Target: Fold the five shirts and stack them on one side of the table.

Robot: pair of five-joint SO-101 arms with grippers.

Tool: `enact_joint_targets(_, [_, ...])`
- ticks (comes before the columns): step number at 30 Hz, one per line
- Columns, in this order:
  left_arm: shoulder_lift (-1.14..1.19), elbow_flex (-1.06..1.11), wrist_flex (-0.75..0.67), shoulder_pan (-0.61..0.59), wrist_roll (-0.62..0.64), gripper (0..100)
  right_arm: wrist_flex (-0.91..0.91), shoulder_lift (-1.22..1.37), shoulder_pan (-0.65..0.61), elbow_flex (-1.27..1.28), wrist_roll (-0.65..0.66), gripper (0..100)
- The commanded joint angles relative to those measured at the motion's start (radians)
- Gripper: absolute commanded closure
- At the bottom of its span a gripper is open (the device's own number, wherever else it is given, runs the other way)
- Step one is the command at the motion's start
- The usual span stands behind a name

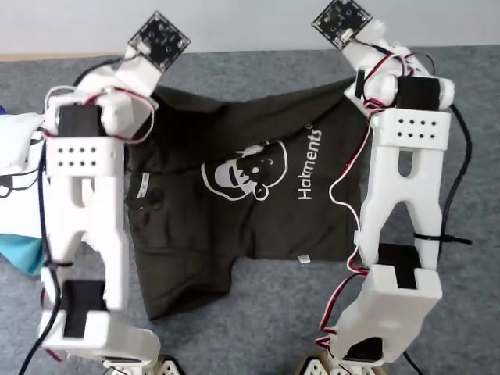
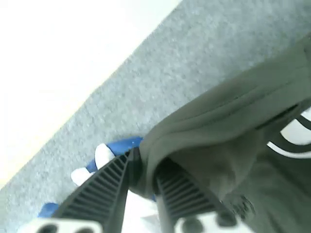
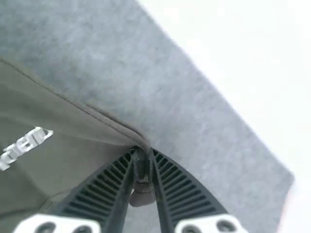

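Observation:
A dark olive shirt with a white print lies spread on the grey table between the two arms. A sleeve sticks out at its near left. My left gripper is shut on a bunched fold of the shirt at its far left corner. My right gripper is shut on the shirt's thin edge at the far right corner. In the high view the left arm's wrist and the right arm's wrist sit over those two far corners.
White cloth and blue cloth lie at the table's left edge beside the left arm; blue and white fabric also shows under the left fingers. The grey table ends at a pale wall just beyond the shirt.

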Motion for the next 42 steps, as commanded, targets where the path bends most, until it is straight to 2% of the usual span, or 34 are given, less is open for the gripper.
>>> enact_joint_targets(1, [0.074, -0.168, 0.020, -0.003, 0.009, 100, -0.114, 0.004, 0.013, -0.014, 0.034, 99.0])
enact_joint_targets(10, [0.241, -0.486, 0.199, -0.003, 0.009, 100, -0.295, 0.062, 0.002, -0.014, 0.075, 99.0])
enact_joint_targets(13, [0.262, -0.553, 0.267, -0.009, 0.005, 100, -0.303, 0.088, -0.012, -0.014, 0.080, 99.0])
enact_joint_targets(19, [0.270, -0.581, 0.454, -0.009, -0.117, 100, -0.110, 0.088, -0.045, -0.014, 0.080, 99.0])
enact_joint_targets(22, [0.267, -0.564, 0.493, -0.032, -0.158, 100, 0.028, 0.087, -0.050, -0.014, 0.080, 99.0])
enact_joint_targets(27, [0.261, -0.446, 0.493, -0.086, -0.253, 100, 0.206, 0.068, -0.048, -0.014, 0.089, 99.0])
enact_joint_targets(31, [0.239, -0.286, 0.493, -0.107, -0.322, 100, 0.355, 0.065, -0.065, -0.014, 0.150, 99.0])
enact_joint_targets(36, [0.120, 0.038, 0.493, -0.075, -0.417, 100, 0.504, 0.073, -0.082, -0.014, 0.158, 99.0])
enact_joint_targets(42, [-0.038, 0.417, 0.491, -0.017, -0.523, 100, 0.561, 0.068, -0.076, 0.043, 0.158, 99.0])
